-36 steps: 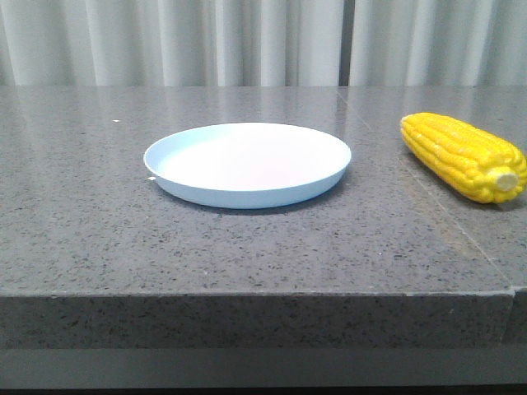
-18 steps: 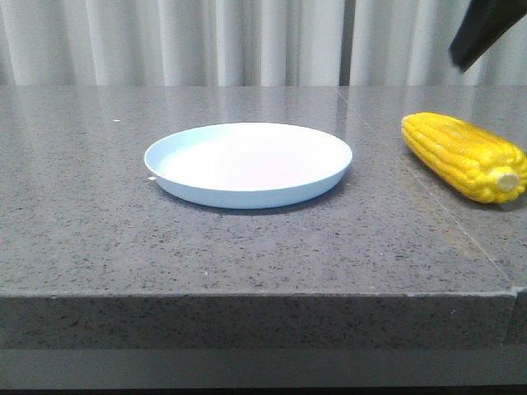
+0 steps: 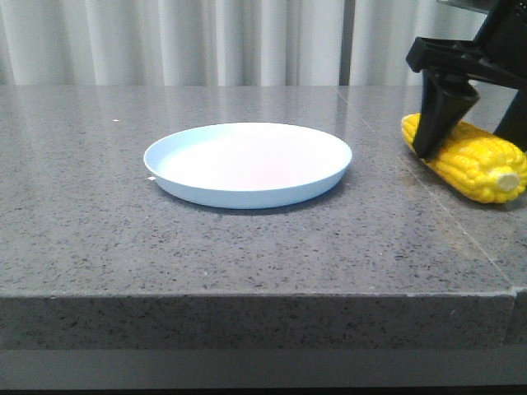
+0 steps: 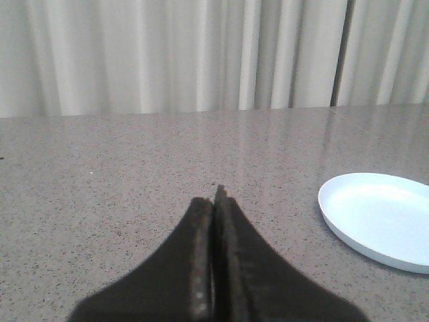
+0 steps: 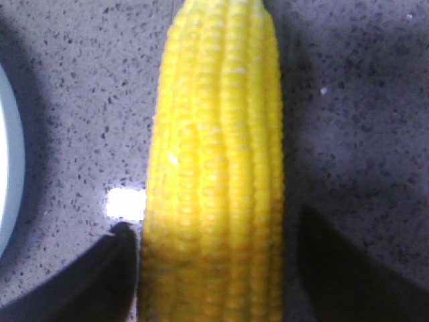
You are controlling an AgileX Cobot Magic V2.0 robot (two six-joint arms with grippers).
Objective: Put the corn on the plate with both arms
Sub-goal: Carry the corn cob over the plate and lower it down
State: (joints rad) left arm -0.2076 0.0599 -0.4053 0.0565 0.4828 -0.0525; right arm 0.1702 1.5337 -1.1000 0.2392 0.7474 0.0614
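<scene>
The yellow corn [image 3: 482, 164] lies on the grey stone table, right of the plate, its pale stub end toward the front edge. My right gripper [image 3: 468, 148] has come down over it and stands open, one black finger on each side of the cob. In the right wrist view the corn [image 5: 218, 154] runs between the fingertips [image 5: 120, 261], with a thin gap on one side and a wider one on the other. The pale blue plate [image 3: 247, 160] sits empty at the table's middle. My left gripper [image 4: 214, 198] is shut on nothing, high over the table left of the plate [image 4: 379, 218].
The table's front edge [image 3: 247, 296] runs across the front view, with a seam [image 3: 461, 230] in the stone near the corn. White curtains [image 3: 206, 41] hang behind the table. A slice of the plate's rim [image 5: 8, 168] shows in the right wrist view.
The right gripper came into view from the upper right and dropped down around the corn. Corn and plate have stayed where they were.
</scene>
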